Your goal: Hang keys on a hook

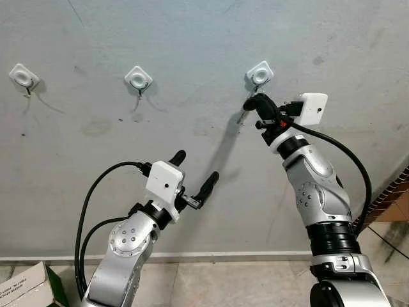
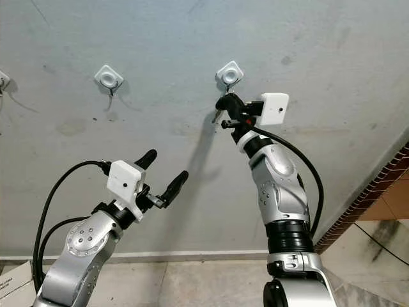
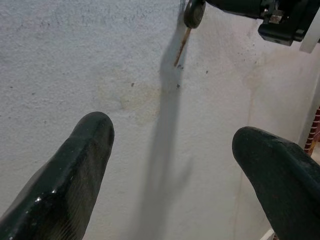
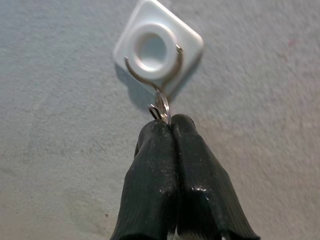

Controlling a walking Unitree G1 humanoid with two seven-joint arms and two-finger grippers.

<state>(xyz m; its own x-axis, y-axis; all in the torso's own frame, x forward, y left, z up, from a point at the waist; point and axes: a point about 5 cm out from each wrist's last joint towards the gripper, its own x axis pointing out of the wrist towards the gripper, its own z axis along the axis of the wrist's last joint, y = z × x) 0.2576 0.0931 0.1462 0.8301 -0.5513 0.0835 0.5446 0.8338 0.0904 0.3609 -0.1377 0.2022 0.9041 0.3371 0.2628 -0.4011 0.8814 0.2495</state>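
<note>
Up in the upper right of the head view, the right claw is raised against the grey wall, just under the rightmost of three white hooks. Its two black fingers are pressed together, pinching the metal key ring, and that ring sits right at the low tip of the hook's curved wire; I cannot tell whether it has caught on the wire or merely touches it. A key dangles below the claw, its dark head up by the fingers and its thin blade hanging tilted against the wall, where the right arm and claw throw a long shadow downward. The middle hook and the far-left hook sit in the upper left part of the frame, well apart from the keys. Lower down, in the centre of the frame, the left claw is held up off the wall with its fingers spread wide and holding nothing. In the lower left corner a cardboard box lies on the tiled floor beside the wall's base.
</note>
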